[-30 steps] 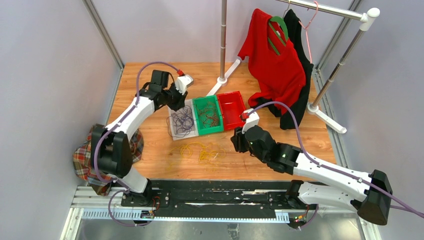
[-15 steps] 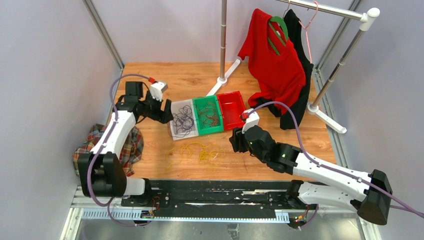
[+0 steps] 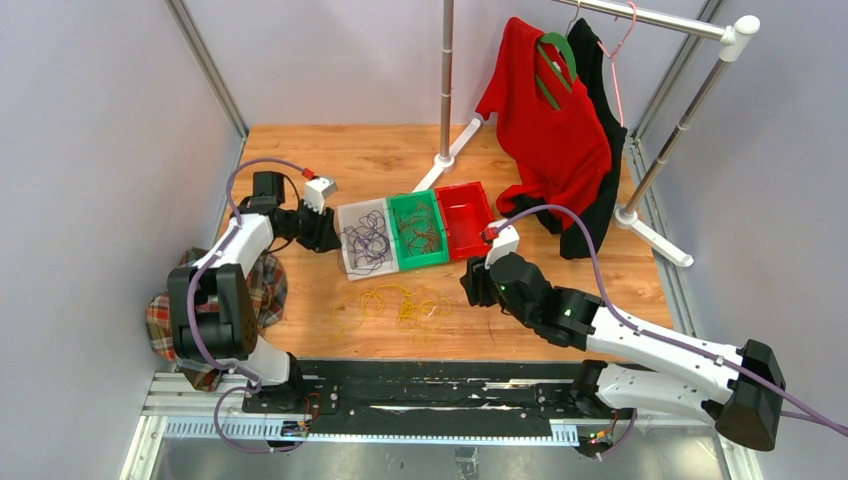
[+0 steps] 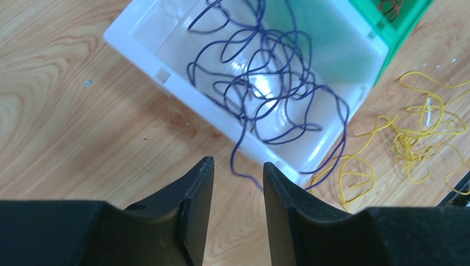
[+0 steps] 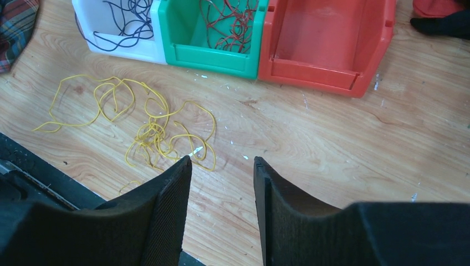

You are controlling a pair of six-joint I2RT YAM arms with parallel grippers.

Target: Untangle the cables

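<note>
Dark purple cables (image 4: pixel 266 88) lie tangled in the white bin (image 4: pixel 166 75), and one strand hangs over its near rim onto the table. Red-brown cables (image 5: pixel 233 22) fill the green bin (image 5: pixel 213 55); the red bin (image 5: pixel 316 72) holds none. Yellow cables (image 3: pixel 395 303) sprawl loose on the wood in front of the bins. My left gripper (image 4: pixel 237 164) is open and empty, just left of the white bin (image 3: pixel 352 262) and pointing at the hanging strand. My right gripper (image 5: pixel 221 160) is open and empty too, well above bare wood to the right of the yellow cables (image 5: pixel 149 127).
A clothes rack (image 3: pixel 445 80) stands at the back with a red shirt (image 3: pixel 550 120) and a black garment (image 3: pixel 600 190) hanging to the table. A plaid cloth (image 3: pixel 265 290) lies at the left edge by my left arm. Grey walls close in both sides.
My left arm has drawn back from above the white bin to its left side; its jaws opened, and no strand is in them now. The right arm has hardly moved.
</note>
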